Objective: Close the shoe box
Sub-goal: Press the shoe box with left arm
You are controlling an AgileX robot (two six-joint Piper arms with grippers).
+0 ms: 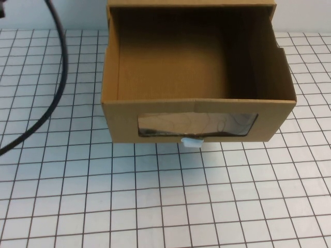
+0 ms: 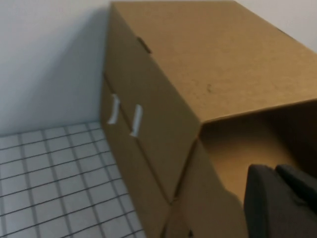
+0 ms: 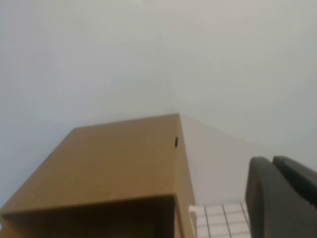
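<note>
The shoe box [image 1: 199, 77], matte brown cardboard with crisp folded edges, sits toward the far middle of the white grid-lined table [image 1: 155, 201] with its drawer pulled out toward the robot, showing a bare interior, a glossy clear window [image 1: 197, 125] in the front panel and a small white pull tab [image 1: 191, 143] just below it. A black cable [image 1: 58, 77] curves across the table well left of the box. The left gripper [image 2: 280, 203] hangs beside the box's left side and the right gripper [image 3: 282, 198] near its right, each showing only a dark smooth finger edge, so I cannot tell how their fingers stand.
</note>
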